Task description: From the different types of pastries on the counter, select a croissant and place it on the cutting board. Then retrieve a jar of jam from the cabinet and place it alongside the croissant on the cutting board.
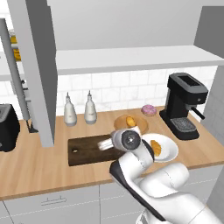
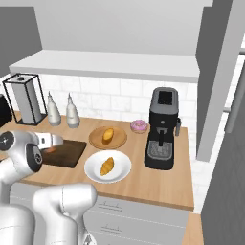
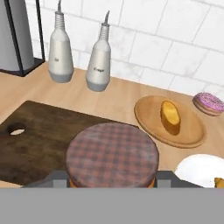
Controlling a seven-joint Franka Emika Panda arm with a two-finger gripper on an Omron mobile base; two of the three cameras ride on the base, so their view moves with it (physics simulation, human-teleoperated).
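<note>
My gripper (image 2: 51,142) is shut on the jar of jam (image 3: 112,153), whose checked brown lid shows close up in the hand view. It hangs just above the right part of the dark cutting board (image 1: 85,151), which lies bare on the counter (image 1: 35,166). The croissant (image 2: 106,166) rests on a white plate (image 1: 173,153) to the right of the board. A yellow bun (image 3: 170,116) lies on a round wooden plate (image 3: 144,114), and a pink doughnut (image 3: 209,103) sits behind it. The cabinet (image 1: 131,59) hangs over the counter.
Two white bottles (image 1: 70,111) (image 1: 90,109) stand at the tiled wall behind the board. A black coffee machine (image 2: 162,129) occupies the right of the counter, a black toaster (image 1: 8,127) the far left. A wire-framed holder (image 2: 26,98) stands near the bottles.
</note>
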